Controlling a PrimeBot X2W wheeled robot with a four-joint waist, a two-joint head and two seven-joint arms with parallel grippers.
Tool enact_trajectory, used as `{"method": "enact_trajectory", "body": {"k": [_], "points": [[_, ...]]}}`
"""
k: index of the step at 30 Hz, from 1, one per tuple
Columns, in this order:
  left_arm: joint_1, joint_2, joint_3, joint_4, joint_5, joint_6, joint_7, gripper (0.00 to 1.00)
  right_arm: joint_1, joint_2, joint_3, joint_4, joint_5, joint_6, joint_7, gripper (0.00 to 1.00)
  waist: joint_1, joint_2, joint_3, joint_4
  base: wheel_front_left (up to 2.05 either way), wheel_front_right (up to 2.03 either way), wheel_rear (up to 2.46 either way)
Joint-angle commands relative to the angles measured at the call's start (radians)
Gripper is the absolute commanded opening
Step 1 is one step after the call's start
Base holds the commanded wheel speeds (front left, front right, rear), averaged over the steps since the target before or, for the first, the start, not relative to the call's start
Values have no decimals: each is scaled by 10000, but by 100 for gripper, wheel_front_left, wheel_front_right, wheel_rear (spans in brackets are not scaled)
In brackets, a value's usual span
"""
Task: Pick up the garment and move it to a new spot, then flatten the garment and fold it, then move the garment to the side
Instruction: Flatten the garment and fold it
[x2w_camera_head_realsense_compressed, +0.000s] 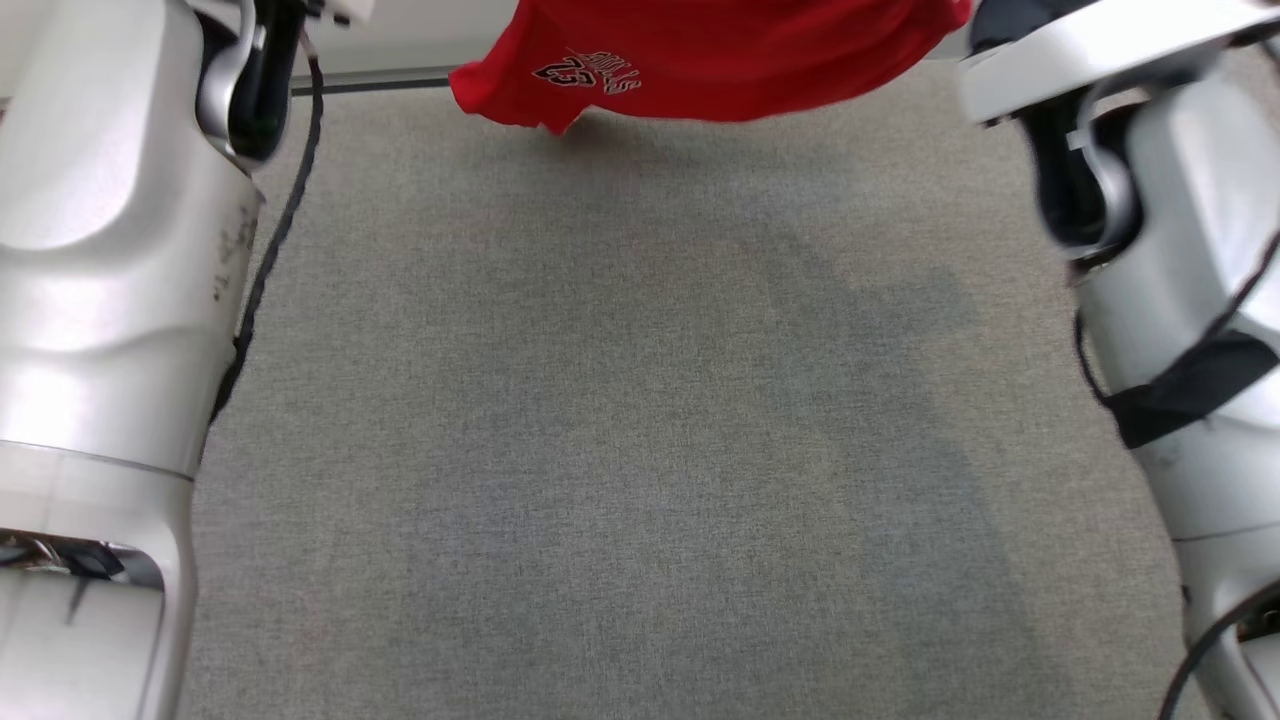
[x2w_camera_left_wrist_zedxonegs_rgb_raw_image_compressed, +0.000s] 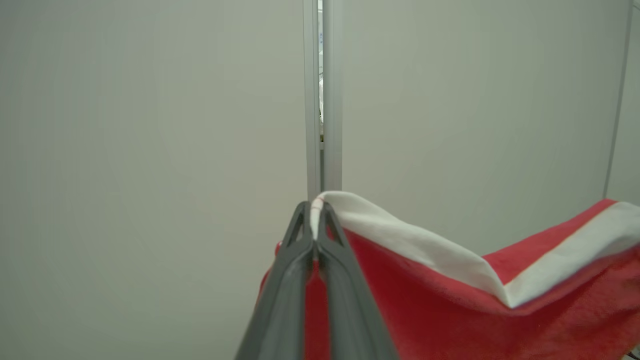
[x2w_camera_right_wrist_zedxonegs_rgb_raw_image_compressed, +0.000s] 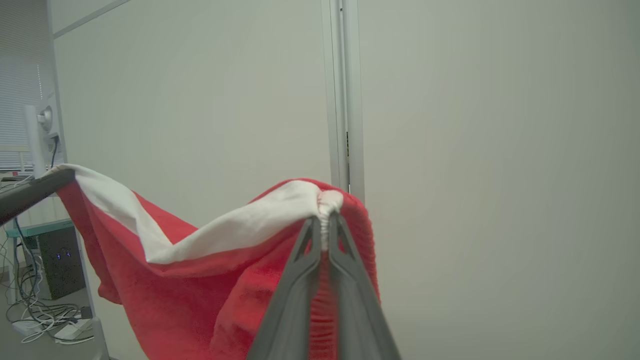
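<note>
Red fabric garment (x2w_camera_head_realsense_compressed: 700, 60) with white hem hangs above grey bench (x2w_camera_head_realsense_compressed: 640, 400).
Left gripper (x2w_camera_left_wrist_zedxonegs_rgb_raw_image_compressed: 315, 225) and right gripper (x2w_camera_right_wrist_zedxonegs_rgb_raw_image_compressed: 326, 235) each clamp its hem tight.

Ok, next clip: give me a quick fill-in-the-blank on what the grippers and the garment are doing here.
1. The garment is mostly ___ in colour.
2. The left gripper pinches its band, which is ___.
3. The right gripper is not open but ___ on the same band.
4. Under the garment lies a ___ surface.
Missing words: red; white; shut; grey.
</note>
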Motion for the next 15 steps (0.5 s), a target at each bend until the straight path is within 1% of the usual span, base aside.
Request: {"method": "enact_trajectory", "body": {"k": [1,4,5,8,11,15], "points": [[93,-48,17,328,-64,-45,-48,0,-125,93,154,413,126,-1,-155,0,0,0,95,11,0,0,0],[576,-258,101,1074,-150,-93,-59,0,-93,377,637,1629,433,-1,-436,0,0,0,356,44,0,0,0],[1056,-441,279,1374,-301,-98,-64,0,180,486,1071,2209,650,-1,-546,0,0,0,510,94,0,0,0],[1951,-649,514,1688,-436,-99,-67,0,782,546,1474,2791,1038,-3,-663,0,0,0,688,143,0,0,0],[2877,-826,626,1712,-632,-111,-70,0,1534,498,1587,2654,1289,-1,-694,0,0,0,865,165,0,0,0],[4119,-931,748,1288,-800,-114,-70,0,3056,378,1234,1702,1252,-1,-687,0,0,0,994,200,0,0,0]]}}
